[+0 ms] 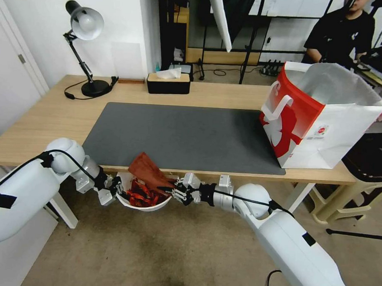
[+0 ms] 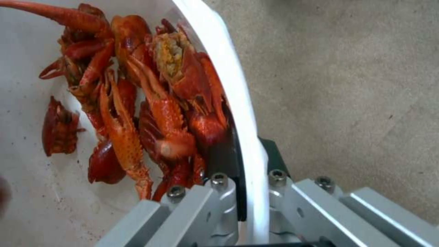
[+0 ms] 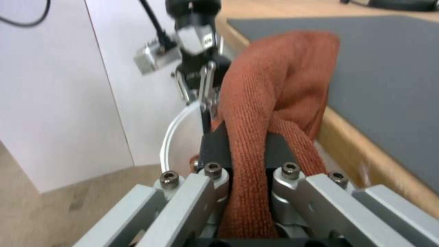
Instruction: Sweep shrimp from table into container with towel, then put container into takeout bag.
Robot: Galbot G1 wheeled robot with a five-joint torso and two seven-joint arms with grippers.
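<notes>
2 arms reach in low below the tabletop's (image 1: pixel 51 118) near edge. The left end effector (image 1: pixel 119 188) pinches the container's (image 1: pixel 147 207) rim, holding it level, shrimp (image 1: pixel 141 196) heaped inside. The right end effector (image 1: pixel 171 190) is clamped on the towel (image 1: pixel 149 171), whose long axis slants up and left onto the mat (image 1: pixel 183 134). The bag (image 1: pixel 320 120) stands upright at the right.
</notes>
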